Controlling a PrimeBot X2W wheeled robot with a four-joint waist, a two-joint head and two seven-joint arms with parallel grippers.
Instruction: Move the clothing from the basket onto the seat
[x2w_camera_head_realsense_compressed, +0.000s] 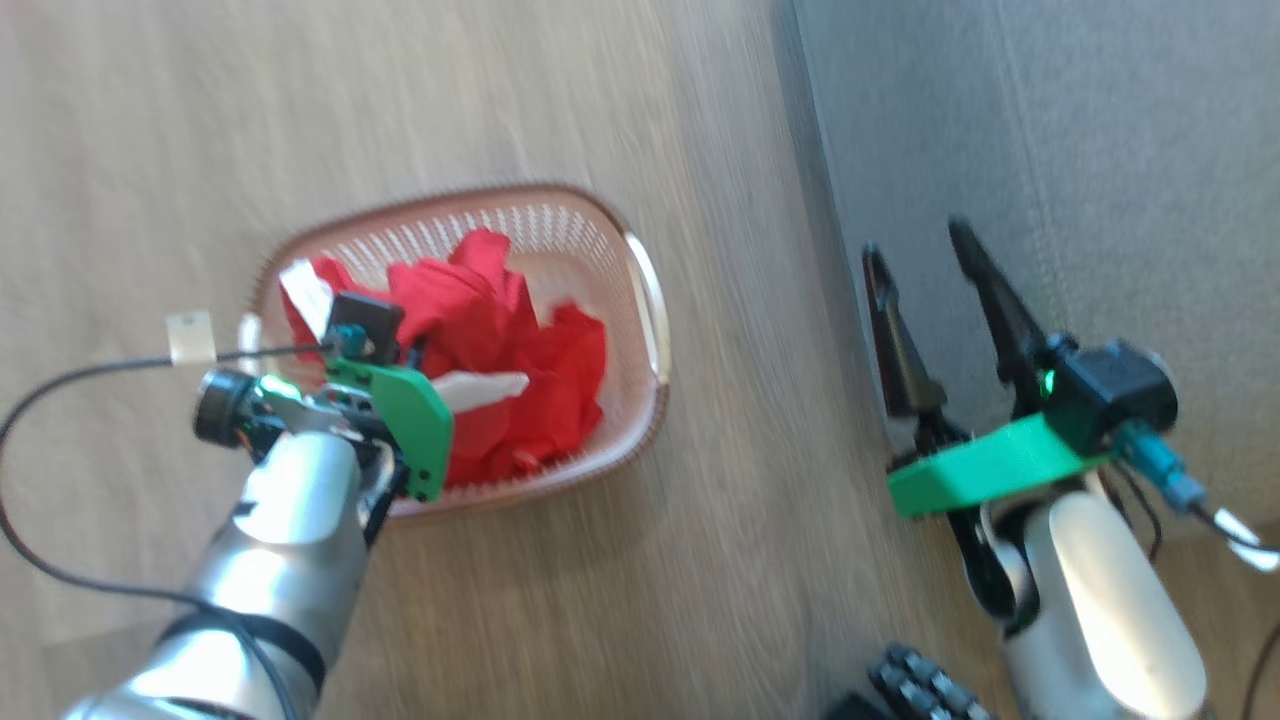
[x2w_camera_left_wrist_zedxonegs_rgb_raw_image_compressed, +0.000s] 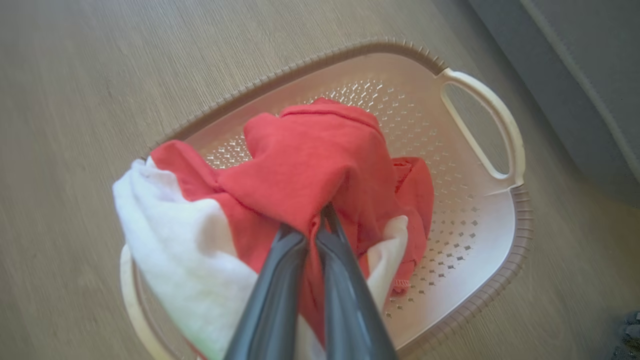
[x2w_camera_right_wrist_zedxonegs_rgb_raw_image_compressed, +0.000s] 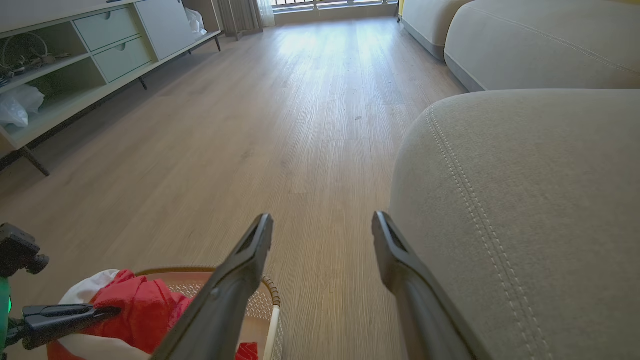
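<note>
Left wrist view: the left gripper (x2w_camera_left_wrist_zedxonegs_rgb_raw_image_compressed: 310, 226) has its two dark fingers (x2w_camera_left_wrist_zedxonegs_rgb_raw_image_compressed: 270, 300) pressed together on a fold of the clothing (x2w_camera_left_wrist_zedxonegs_rgb_raw_image_compressed: 310, 155), pinching the red fabric near the middle of the heap. The clothing, bright red with white panels, lies bunched inside the basket (x2w_camera_left_wrist_zedxonegs_rgb_raw_image_compressed: 470, 235). One white panel spills over the rim beside the fingers. The perforated cream bottom of the basket is bare on the side toward the white handle (x2w_camera_left_wrist_zedxonegs_rgb_raw_image_compressed: 505, 130).

Head view: the basket stands on the wooden floor (x2w_camera_head_realsense_compressed: 620, 90), to the left of the seat (x2w_camera_head_realsense_compressed: 1050, 130), with a strip of floor between them. The right gripper (x2w_camera_head_realsense_compressed: 916, 240) hangs over the left edge of the seat, its fingers spread and holding nothing. A green bracket (x2w_camera_head_realsense_compressed: 985, 465) sits at the right wrist. A black cable (x2w_camera_head_realsense_compressed: 60, 390) loops out to the left from the left wrist. This view is blurred.

Right wrist view: the spread fingers of the right gripper frame the floor ahead. The seat's rounded grey corner, with its line of pale stitching, lies just to the right. The basket and the pinched clothing are at the near left. A second grey cushion (x2w_camera_right_wrist_zedxonegs_rgb_raw_image_compressed: 540, 45) lies at the far right, and a low cabinet (x2w_camera_right_wrist_zedxonegs_rgb_raw_image_compressed: 100, 40) with drawers stands at the far left.
</note>
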